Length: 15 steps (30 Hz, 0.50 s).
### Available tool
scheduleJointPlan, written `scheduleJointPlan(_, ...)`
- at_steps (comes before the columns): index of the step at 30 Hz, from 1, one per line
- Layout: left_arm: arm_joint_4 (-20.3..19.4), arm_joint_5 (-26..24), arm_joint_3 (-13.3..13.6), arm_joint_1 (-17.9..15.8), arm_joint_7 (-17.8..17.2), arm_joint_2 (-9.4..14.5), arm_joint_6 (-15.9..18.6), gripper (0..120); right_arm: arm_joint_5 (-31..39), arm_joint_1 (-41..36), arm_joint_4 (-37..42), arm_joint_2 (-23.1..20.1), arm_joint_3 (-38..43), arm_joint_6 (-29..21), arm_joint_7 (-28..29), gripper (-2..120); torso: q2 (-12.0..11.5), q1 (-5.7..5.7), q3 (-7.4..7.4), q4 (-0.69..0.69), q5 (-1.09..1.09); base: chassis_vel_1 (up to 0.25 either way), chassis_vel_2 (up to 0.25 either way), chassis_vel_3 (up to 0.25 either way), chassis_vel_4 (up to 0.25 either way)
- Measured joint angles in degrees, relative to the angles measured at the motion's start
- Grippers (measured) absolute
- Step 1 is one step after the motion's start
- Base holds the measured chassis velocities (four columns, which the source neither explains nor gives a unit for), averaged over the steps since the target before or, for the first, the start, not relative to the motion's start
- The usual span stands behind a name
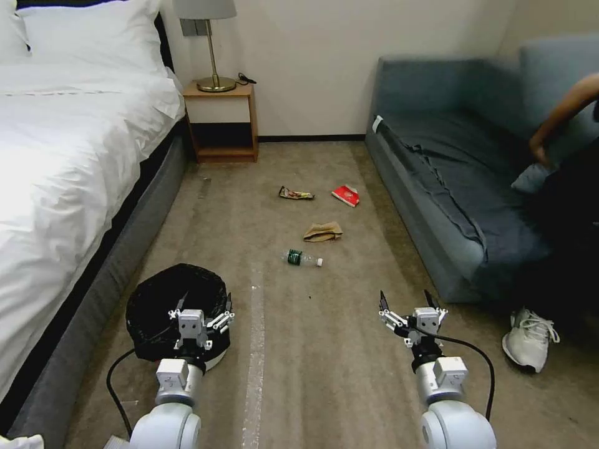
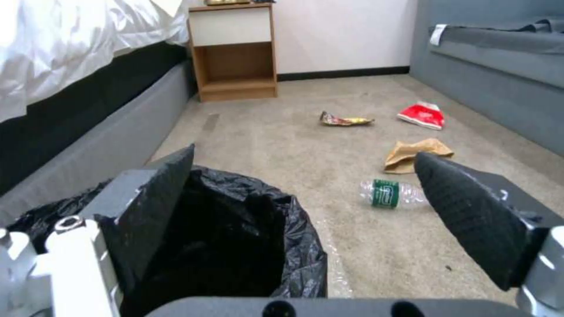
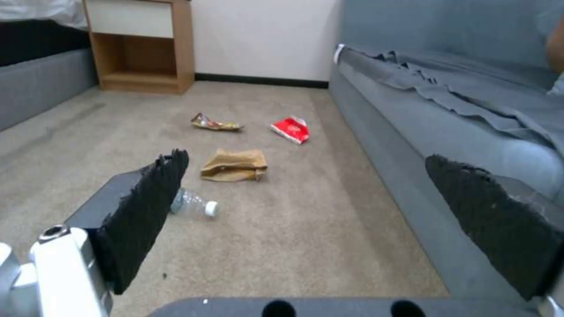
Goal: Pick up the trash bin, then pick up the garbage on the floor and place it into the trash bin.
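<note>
Hovering with jaws apart, the left gripper (image 1: 201, 308) hung directly over the trash bin (image 1: 150, 305) on the floor (image 1: 324, 362), while the right gripper (image 1: 410, 305), also spread, waited well apart, nearer the bottle (image 1: 303, 258) lying ahead.

Four pieces of litter lie on the carpet (image 1: 312, 349): one clear plastic bottle (image 1: 304, 258) with a green label, one crumpled brown paper bag (image 1: 323, 232), one red-and-white packet (image 1: 346, 195) and one gold-brown snack wrapper (image 1: 295, 194). One trash bin (image 1: 176, 310) lined with a black bag. One white sneaker (image 1: 529, 338). One bed (image 1: 68, 149), one nightstand (image 1: 221, 121), one lamp (image 1: 209, 43), one grey sofa (image 1: 455, 168).
</note>
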Motion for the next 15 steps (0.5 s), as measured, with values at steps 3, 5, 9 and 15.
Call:
scheduleJointPlan(3, 0.0, 0.0, 0.0, 0.0, 0.0, 0.0, 0.0, 100, 0.0, 0.0, 0.0, 0.0, 0.0, 0.0, 0.0, 100, 0.0, 0.0, 0.0, 0.0, 0.0, 0.0, 0.0, 0.0, 0.0)
scheduleJointPlan(5, 0.15, -0.1, -0.02, -0.34, -0.06, 0.04, 0.06, 100, 0.29, 0.03, 0.0, -0.1, 0.0, -0.07, 0.02, 100, 0.0, 0.0, 0.0, 0.0, 0.0, 0.0, 0.0, 0.0, 0.0)
scheduleJointPlan(9, 2.57, -1.78, -0.4, -5.95, -2.69, 0.83, 1.43, 100, 5.4, 0.82, 0.38, -2.0, 0.42, -2.06, 0.86, 100, 0.0, 0.0, 0.0, 0.0, 0.0, 0.0, 0.0, 0.0, 0.0)
scheduleJointPlan(15, 5.46, -3.78, -0.9, -12.65, -5.94, 1.8, 3.06, 100, 11.35, 1.75, 0.99, -4.2, 0.96, -4.42, 1.88, 100, 0.0, 0.0, 0.0, 0.0, 0.01, 0.0, 0.0, 0.0, 0.0)
